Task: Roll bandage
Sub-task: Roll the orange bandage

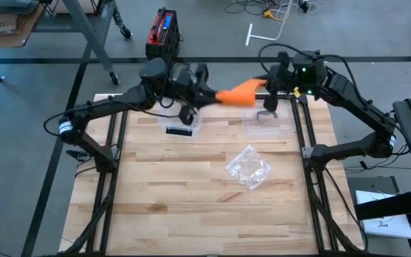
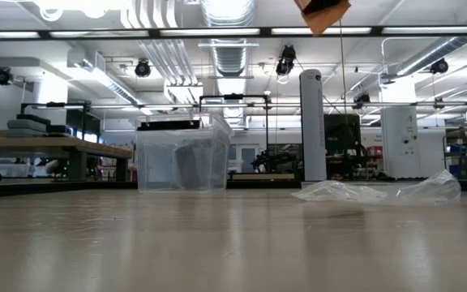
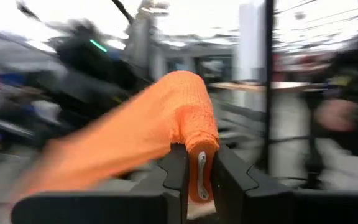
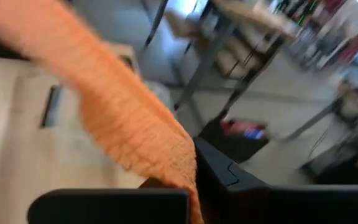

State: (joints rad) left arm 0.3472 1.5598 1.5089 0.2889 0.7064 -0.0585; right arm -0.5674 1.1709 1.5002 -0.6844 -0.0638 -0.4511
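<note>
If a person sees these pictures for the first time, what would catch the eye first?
The bright orange bandage, held in the air between the two arms over the far side of the table. The left pincer is shut on one end, the right pincer on the other. Next, a crumpled clear plastic bag lies mid-table.

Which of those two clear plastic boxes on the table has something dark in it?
The clear box below the left claw has a black strip on its top edge. The other clear box, under the right arm, has a thin, bent dark grey piece in it.
</note>
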